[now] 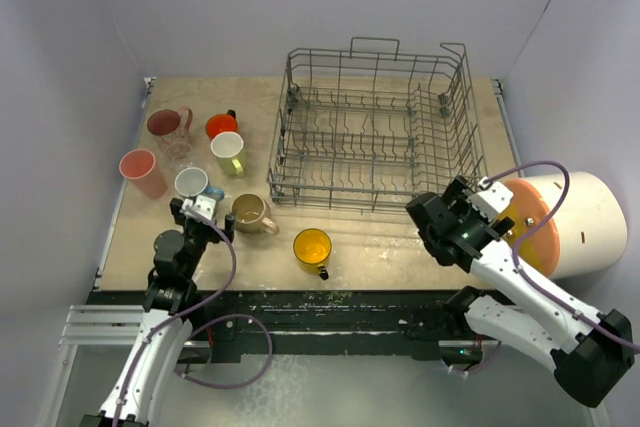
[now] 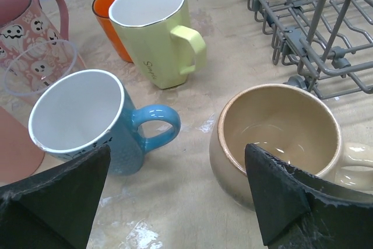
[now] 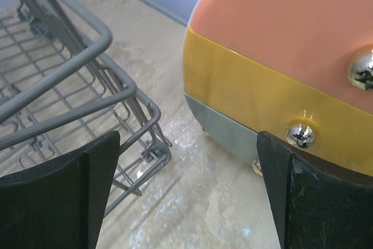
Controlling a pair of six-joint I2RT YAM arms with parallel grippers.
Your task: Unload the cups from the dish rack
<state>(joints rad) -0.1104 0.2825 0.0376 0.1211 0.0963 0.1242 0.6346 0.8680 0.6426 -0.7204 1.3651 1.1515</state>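
The left gripper (image 2: pixel 169 202) is spread wide and holds nothing. Just ahead on its left stands the blue mug (image 2: pixel 87 121), and on its right the beige mug (image 2: pixel 274 138), both upright on the table (image 2: pixel 192 161). Farther ahead are the pale yellow-green mug (image 2: pixel 154 33), the orange cup (image 2: pixel 111 10), the pink mug (image 2: pixel 29 24) and the clear glass (image 2: pixel 38 68). The pink tumbler (image 1: pixel 143 172) is to its left and the yellow mug (image 1: pixel 312 246) to its right. All stand outside the dish rack (image 1: pixel 340 199). The right gripper (image 3: pixel 186 202) is also spread and empty, with the rack corner ahead on its left and the white cylinder (image 3: pixel 280 39) ahead on its right.
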